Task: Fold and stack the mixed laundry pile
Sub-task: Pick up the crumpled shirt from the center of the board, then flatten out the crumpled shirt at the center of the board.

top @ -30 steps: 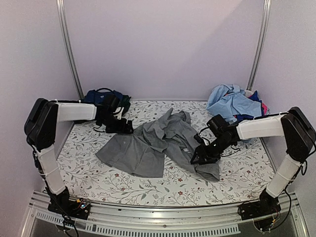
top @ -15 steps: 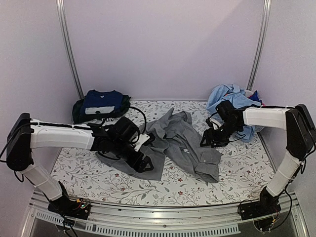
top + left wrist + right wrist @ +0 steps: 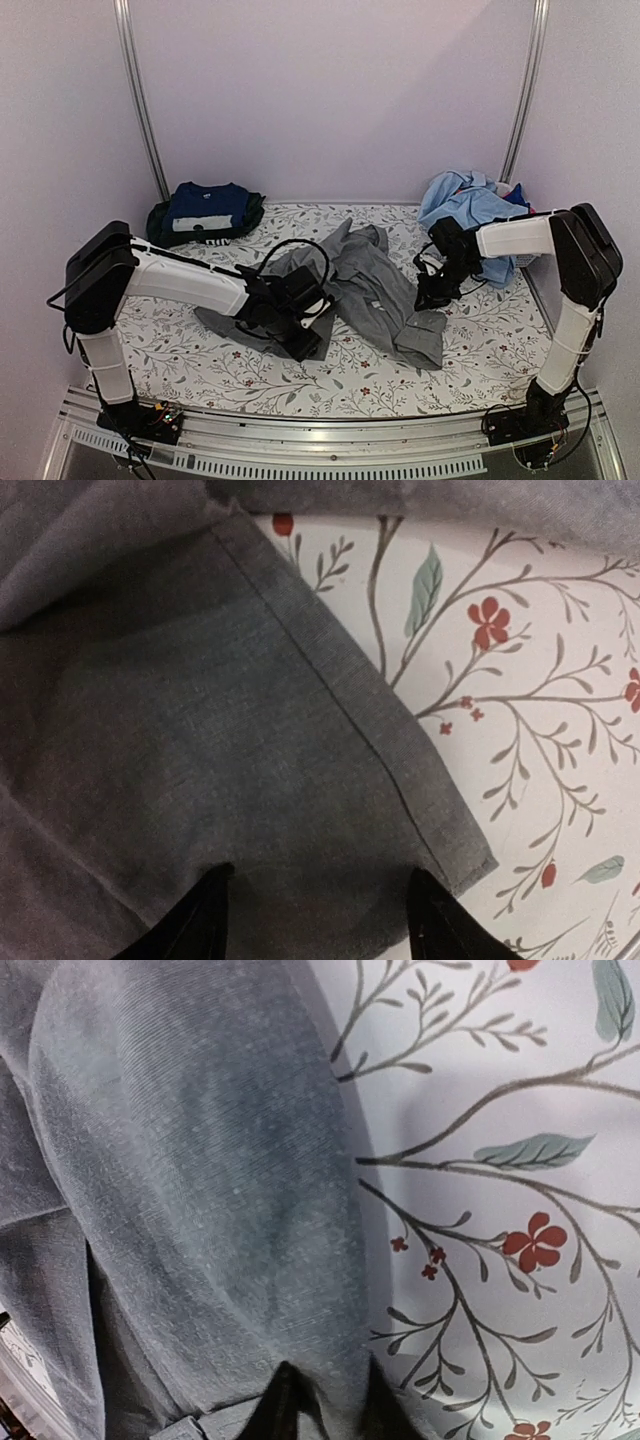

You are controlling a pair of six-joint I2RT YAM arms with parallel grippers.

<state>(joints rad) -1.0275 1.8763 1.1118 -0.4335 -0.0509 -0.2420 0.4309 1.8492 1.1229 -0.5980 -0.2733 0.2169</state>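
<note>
A grey collared shirt (image 3: 350,280) lies crumpled in the middle of the floral sheet (image 3: 480,345). My left gripper (image 3: 300,338) is down on its lower hem corner. In the left wrist view the gripper (image 3: 320,920) has its jaws apart, and the grey cloth (image 3: 200,730) lies flat between them. My right gripper (image 3: 428,296) is at the shirt's right edge, above the sleeve. In the right wrist view that gripper (image 3: 330,1410) is nearly closed, with a raised fold of the grey cloth (image 3: 200,1160) pinched between its jaws.
A heap of light blue shirts (image 3: 465,205) with bits of other colours sits at the back right corner. A folded navy T-shirt (image 3: 205,208) rests on dark cloth at the back left. Metal posts and pale walls close in the sheet.
My left arm swung from the back left down to the shirt's front hem and its jaws narrowed. My right gripper moved up from the sleeve to the shirt's right edge and closed on a fold.
</note>
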